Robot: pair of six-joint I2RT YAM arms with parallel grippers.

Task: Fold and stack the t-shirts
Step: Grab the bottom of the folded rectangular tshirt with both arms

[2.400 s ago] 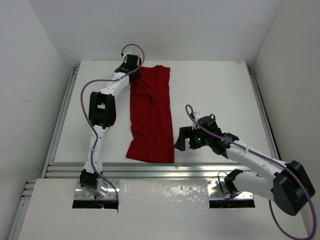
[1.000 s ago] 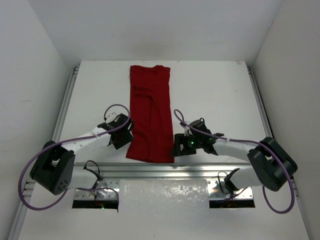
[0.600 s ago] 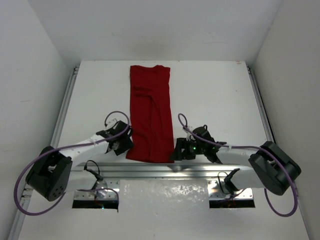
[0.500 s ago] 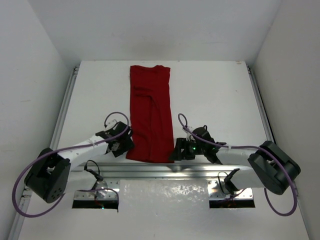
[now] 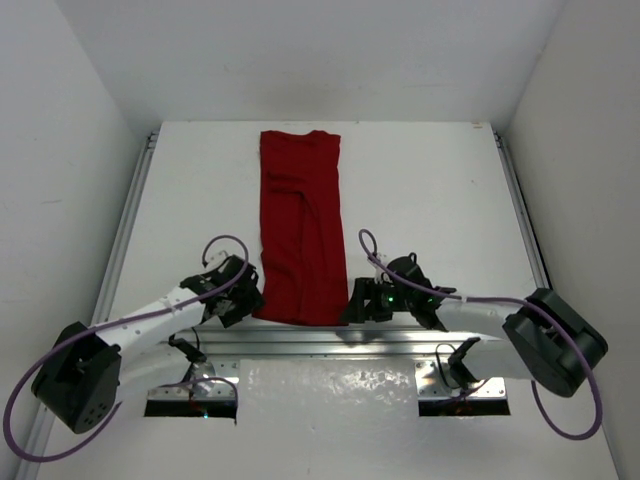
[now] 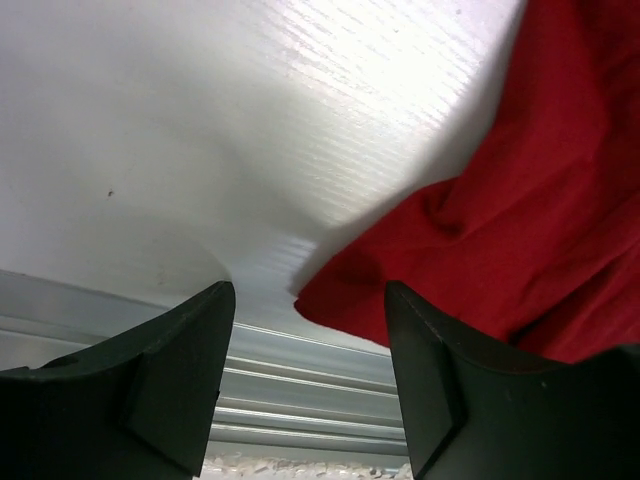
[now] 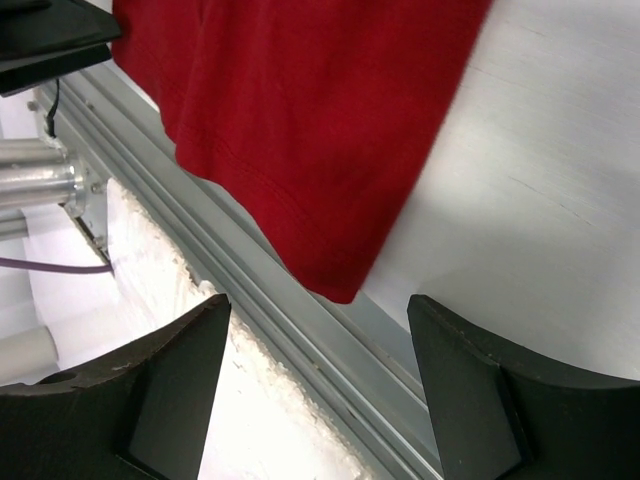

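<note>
The dark red t-shirt (image 5: 301,230) lies folded into a long narrow strip down the middle of the white table (image 5: 430,190), its hem at the near edge. My left gripper (image 5: 247,302) sits low beside the hem's left corner, open and empty. In the left wrist view that corner (image 6: 330,300) lies just ahead of the gap between my black fingers (image 6: 170,380). My right gripper (image 5: 356,303) is at the hem's right corner, also open and empty. The right wrist view shows that corner (image 7: 335,285) between and ahead of the two fingertips (image 7: 460,390).
A ridged aluminium rail (image 5: 300,338) runs along the table's near edge, right under both grippers. White walls close in the table on the left, right and back. A purple cable (image 5: 225,245) loops above the left wrist.
Both arms have come down and toward the near edge, ending at the hem's two corners. The left jaws have opened wider. The t-shirt has not moved over the last second.
</note>
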